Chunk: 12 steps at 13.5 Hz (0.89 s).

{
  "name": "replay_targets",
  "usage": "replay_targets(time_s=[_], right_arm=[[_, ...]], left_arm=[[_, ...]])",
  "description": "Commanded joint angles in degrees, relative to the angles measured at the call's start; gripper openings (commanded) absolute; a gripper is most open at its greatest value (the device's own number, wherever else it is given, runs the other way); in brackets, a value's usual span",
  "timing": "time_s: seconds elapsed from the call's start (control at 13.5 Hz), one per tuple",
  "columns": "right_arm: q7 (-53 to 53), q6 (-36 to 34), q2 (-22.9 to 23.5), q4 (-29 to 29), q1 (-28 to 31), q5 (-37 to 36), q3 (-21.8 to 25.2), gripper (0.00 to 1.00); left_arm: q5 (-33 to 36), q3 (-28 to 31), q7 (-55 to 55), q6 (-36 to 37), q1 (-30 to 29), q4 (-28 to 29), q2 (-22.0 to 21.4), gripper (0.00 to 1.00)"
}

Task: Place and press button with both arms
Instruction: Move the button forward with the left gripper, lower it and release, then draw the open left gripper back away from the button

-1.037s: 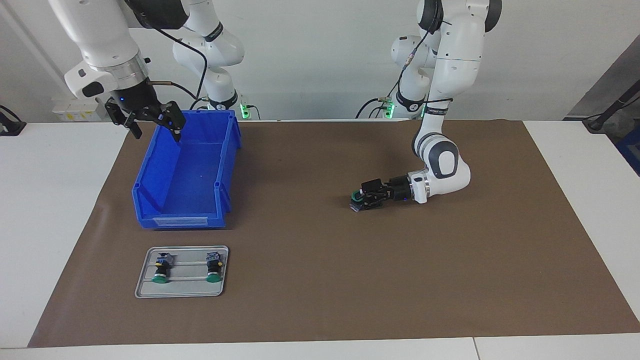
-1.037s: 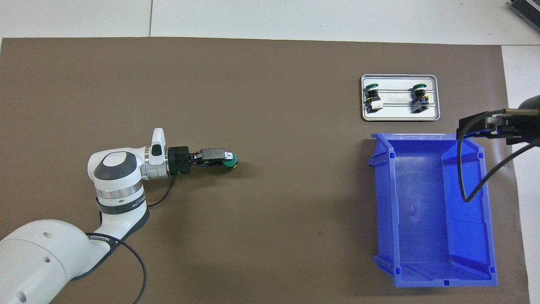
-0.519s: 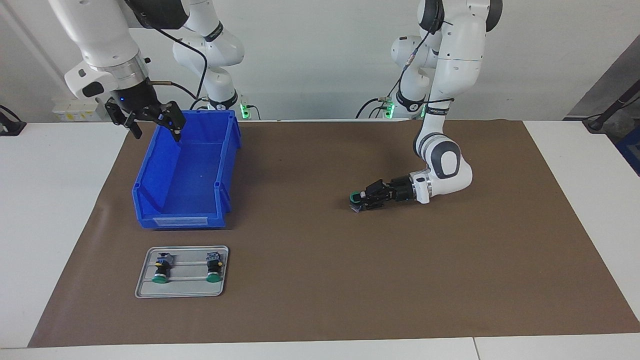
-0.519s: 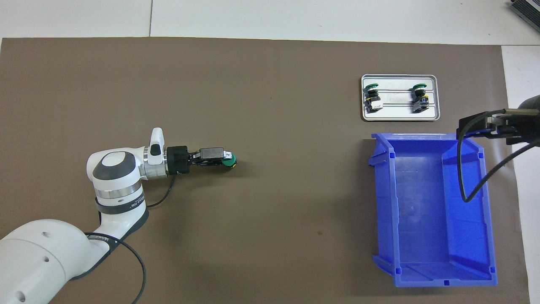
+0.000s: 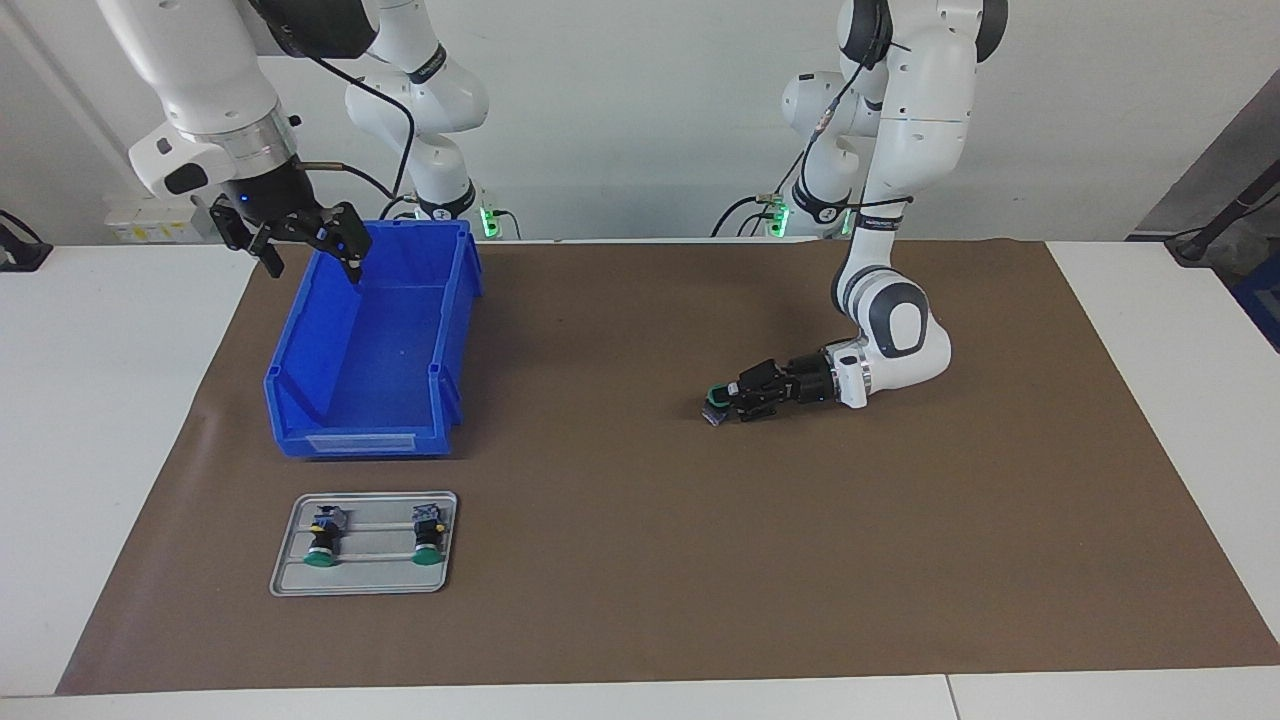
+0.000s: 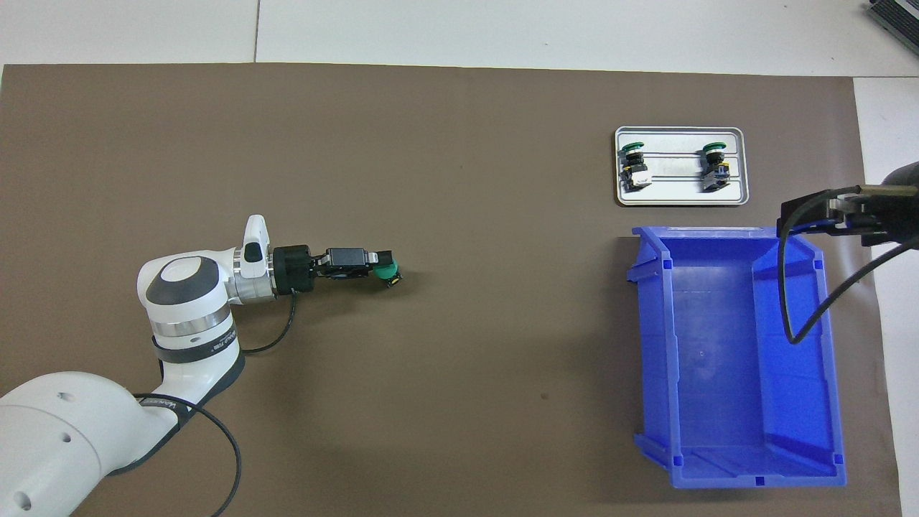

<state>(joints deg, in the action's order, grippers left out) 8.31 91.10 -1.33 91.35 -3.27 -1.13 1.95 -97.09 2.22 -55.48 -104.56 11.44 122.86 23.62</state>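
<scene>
Button (image 5: 714, 402): on the mat mid-table, at the tip of the left end effector (image 5: 722, 400); grip state cannot be told. Right end effector (image 5: 306, 250): open, waiting over the bin (image 5: 440, 395). Step: placing. Next: free the button, then press its cap.

White table (image 5: 120, 420) covered by a brown mat (image 5: 640, 560). On the mat: blue bin (image 5: 375, 340) and metal tray (image 5: 362, 543) toward the right arm's edge; one button (image 5: 716, 408) mid-mat.
</scene>
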Motion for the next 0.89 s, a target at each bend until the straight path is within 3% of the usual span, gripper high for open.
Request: replay_targets(time_s=[0.0,0.44,0.81], right_arm=[[-1.1,-0.8,0.2,-0.5,0.5,1.1,-0.3,1.0],[-1.1,-0.8,0.2,-0.5,0.5,1.1,-0.3,1.0],[-1.1,-0.8,0.2,-0.5,0.5,1.1,-0.3,1.0]], left_arm=[[-0.6,0.2,-0.7,1.5,-1.5,0.3,0.4,0.32],[0.3,0.3,-0.7,2.4,-2.8,-0.2,0.4,0.32],[0.6,0.4,-0.1,1.5,-3.0,-3.8,-0.3,0.31]])
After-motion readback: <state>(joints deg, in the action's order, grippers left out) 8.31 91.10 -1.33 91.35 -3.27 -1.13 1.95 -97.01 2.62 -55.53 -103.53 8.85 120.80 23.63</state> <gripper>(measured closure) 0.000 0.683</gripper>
